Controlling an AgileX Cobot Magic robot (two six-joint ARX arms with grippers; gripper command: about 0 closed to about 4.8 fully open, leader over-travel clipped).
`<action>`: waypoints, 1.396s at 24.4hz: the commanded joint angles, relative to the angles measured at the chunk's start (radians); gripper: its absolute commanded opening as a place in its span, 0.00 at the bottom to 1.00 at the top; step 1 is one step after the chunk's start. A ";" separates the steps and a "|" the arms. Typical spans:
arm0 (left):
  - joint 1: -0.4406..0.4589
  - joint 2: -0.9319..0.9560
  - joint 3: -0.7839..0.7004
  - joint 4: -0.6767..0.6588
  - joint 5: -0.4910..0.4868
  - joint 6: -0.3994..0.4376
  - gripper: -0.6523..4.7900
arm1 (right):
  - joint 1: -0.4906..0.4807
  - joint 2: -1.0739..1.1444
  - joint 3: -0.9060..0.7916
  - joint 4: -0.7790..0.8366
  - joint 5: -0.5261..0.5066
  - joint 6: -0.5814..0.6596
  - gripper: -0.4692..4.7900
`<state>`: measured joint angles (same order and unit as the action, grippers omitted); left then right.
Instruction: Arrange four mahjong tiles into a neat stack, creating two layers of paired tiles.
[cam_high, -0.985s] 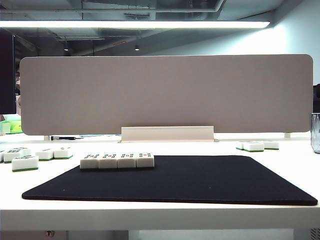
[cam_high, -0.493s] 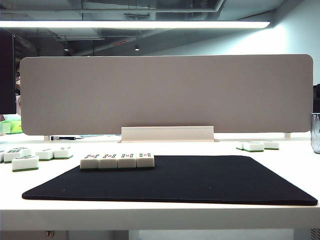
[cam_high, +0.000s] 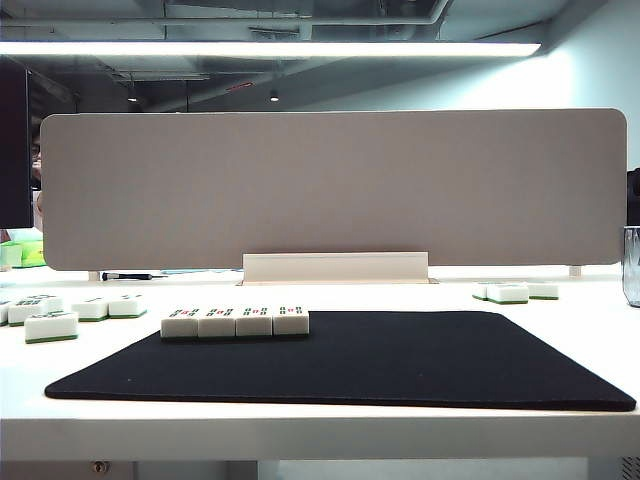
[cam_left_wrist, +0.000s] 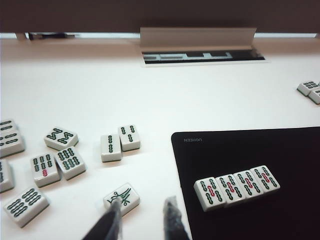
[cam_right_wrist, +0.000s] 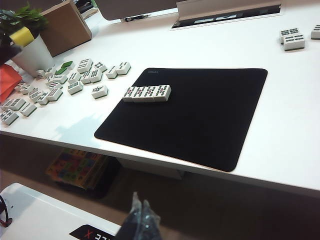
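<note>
The four mahjong tiles (cam_high: 235, 321) lie side by side in one flat row at the far left corner of the black mat (cam_high: 400, 360). Neither gripper shows in the exterior view. In the left wrist view the left gripper (cam_left_wrist: 144, 216) hovers open over the white table just left of the mat, nothing between its fingers; the row of four tiles (cam_left_wrist: 236, 186) lies to its right on the mat. The right gripper (cam_right_wrist: 139, 211) is shut and empty, hanging off the table's near edge, far from the tiles (cam_right_wrist: 146, 93).
A loose tile (cam_left_wrist: 122, 197) lies by the left gripper's fingertip, with several more loose tiles (cam_left_wrist: 65, 160) on the table beyond. Other tiles (cam_high: 510, 292) sit at the back right. A grey partition panel (cam_high: 330, 190) closes the back; a glass (cam_high: 631, 265) stands at the right edge.
</note>
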<state>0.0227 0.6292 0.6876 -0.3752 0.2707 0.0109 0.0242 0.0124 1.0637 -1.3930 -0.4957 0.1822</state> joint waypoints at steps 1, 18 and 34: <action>-0.002 0.167 0.145 -0.089 0.053 0.009 0.32 | 0.000 -0.013 0.003 0.012 -0.004 -0.003 0.09; -0.093 0.827 0.812 -0.510 0.123 0.150 0.33 | 0.000 -0.013 0.003 0.012 -0.004 -0.004 0.09; -0.401 1.154 1.056 -0.672 -0.207 0.562 0.58 | 0.000 -0.013 0.003 0.012 0.003 -0.005 0.09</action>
<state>-0.3630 1.7752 1.7390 -1.0451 0.0666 0.4965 0.0246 0.0124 1.0637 -1.3930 -0.4931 0.1818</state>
